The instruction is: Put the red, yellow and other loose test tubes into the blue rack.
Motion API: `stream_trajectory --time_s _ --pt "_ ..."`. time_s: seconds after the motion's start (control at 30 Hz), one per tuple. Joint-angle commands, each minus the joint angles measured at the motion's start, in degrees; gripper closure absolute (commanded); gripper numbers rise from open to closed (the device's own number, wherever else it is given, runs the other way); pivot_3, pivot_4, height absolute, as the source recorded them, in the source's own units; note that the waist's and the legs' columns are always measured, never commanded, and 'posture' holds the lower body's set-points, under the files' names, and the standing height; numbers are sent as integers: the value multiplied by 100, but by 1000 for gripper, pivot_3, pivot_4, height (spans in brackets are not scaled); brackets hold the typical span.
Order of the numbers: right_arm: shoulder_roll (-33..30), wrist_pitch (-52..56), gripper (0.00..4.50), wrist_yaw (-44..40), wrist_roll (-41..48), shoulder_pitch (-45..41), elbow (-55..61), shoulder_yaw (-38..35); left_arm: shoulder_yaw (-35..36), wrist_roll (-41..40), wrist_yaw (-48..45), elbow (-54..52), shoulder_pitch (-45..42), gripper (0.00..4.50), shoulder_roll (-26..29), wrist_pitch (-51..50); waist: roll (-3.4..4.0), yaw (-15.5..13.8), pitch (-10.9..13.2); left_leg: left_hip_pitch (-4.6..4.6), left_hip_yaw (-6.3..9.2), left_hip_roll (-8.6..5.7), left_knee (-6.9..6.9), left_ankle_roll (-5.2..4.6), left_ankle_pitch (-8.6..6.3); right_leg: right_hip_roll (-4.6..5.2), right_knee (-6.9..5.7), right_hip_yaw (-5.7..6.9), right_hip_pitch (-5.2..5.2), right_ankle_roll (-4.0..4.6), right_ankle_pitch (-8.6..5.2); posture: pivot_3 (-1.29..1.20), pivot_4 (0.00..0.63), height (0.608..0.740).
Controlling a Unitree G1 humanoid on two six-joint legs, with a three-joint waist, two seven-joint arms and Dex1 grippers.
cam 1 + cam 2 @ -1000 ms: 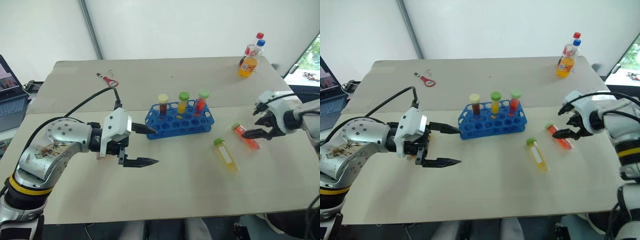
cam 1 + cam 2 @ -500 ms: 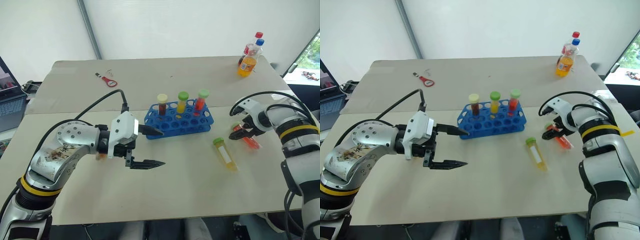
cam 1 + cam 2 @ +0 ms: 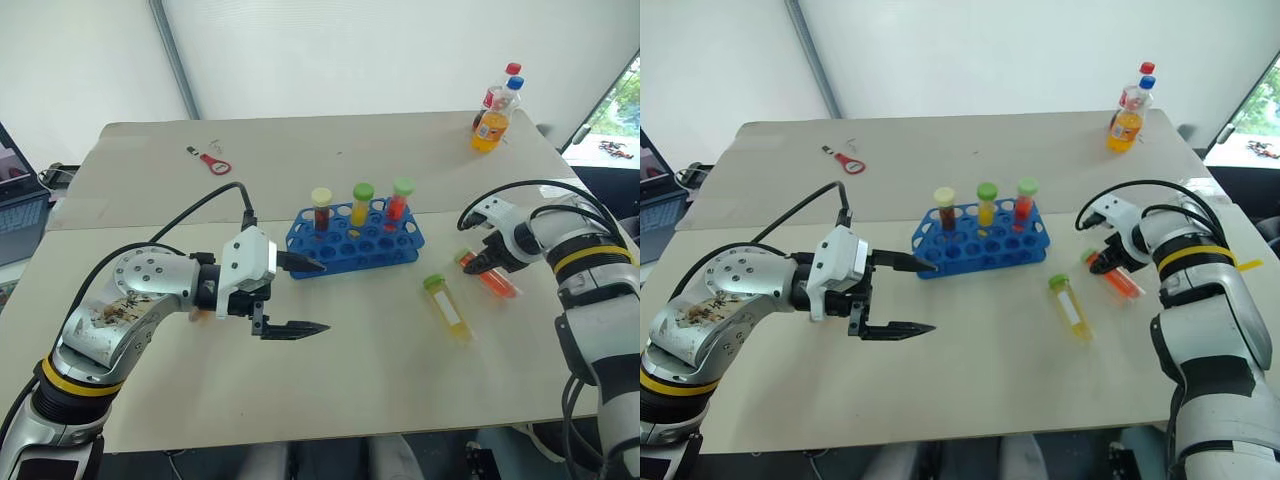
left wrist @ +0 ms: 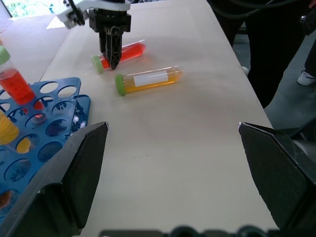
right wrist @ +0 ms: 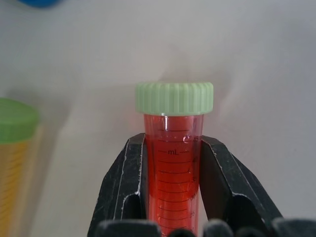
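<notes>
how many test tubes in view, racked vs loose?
5. Three stand in the blue rack: dark red tube, yellow tube, red tube. Two lie on the table: loose yellow tube, red tube gripped by the right gripper.

A beige table [image 3: 330,400] carries the scene, a seam running across it from nine to three o'clock. Toward one o'clock, near its far edge, stand two bottles close together: an orange-drink bottle [image 3: 488,128] with a blue cap and a red-capped bottle [image 3: 506,88] just behind it. At eleven o'clock lies a small red tool [image 3: 215,163]. A laptop [image 3: 18,205] sits beyond the table's edge at nine o'clock.
</notes>
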State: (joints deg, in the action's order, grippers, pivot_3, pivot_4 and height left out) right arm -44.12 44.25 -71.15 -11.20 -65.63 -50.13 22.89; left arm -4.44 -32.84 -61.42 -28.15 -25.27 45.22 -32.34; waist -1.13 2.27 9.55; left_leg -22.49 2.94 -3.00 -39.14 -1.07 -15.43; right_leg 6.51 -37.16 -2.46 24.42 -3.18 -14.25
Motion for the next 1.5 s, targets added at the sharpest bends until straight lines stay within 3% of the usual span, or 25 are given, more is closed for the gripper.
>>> stream_trajectory --time_s 0.03,0.17,0.27,0.43,0.6,0.8,1.5 --pt "-470 479 3486 -80 580 405 2207 -914 427 -118 135 47 115 0 -24 105 1 -6 -1 -3 3 3 0 0 -1 -1 0 3 1 0 0 0 150 740" --pt "-216 720 3486 628 1309 1298 4552 -2266 568 -163 217 81 253 0 -44 33 1 7 -1 -9 10 7 0 -5 -3 -3 -4 5 5 0 0 0 150 740" --pt "519 339 3486 1402 1825 1984 5702 -3224 554 -134 264 70 296 0 -78 82 -1 -10 -2 -8 13 7 -2 -5 -3 -3 -5 6 1 -1 0 0 150 740" --pt "1601 -635 3486 2564 2045 2877 6565 -3576 554 -167 387 217 156 0 -370 198 -1 -112 -2 -5 16 -5 -7 -3 -2 4 -6 3 -2 -7 5 0 150 740" --pt "2241 -2142 3486 3385 1773 3525 6409 -3259 566 -228 531 236 99 0 -662 209 -1 -151 -2 -3 17 -8 -13 2 1 4 -4 4 -5 -7 16 0 150 740" --pt "2550 -3161 3486 4006 1648 3675 5766 -3150 560 -444 526 212 -22 0 -649 -85 -1 -108 -2 6 14 -7 -12 8 5 -2 -7 1 -7 -5 17 0 150 740" --pt "2883 -4536 3492 4773 1591 3583 4161 -2730 464 -458 539 143 -114 0 -542 -211 -1 9 -2 16 15 -3 -9 6 4 -6 -6 -1 -16 -5 17 0 150 740"
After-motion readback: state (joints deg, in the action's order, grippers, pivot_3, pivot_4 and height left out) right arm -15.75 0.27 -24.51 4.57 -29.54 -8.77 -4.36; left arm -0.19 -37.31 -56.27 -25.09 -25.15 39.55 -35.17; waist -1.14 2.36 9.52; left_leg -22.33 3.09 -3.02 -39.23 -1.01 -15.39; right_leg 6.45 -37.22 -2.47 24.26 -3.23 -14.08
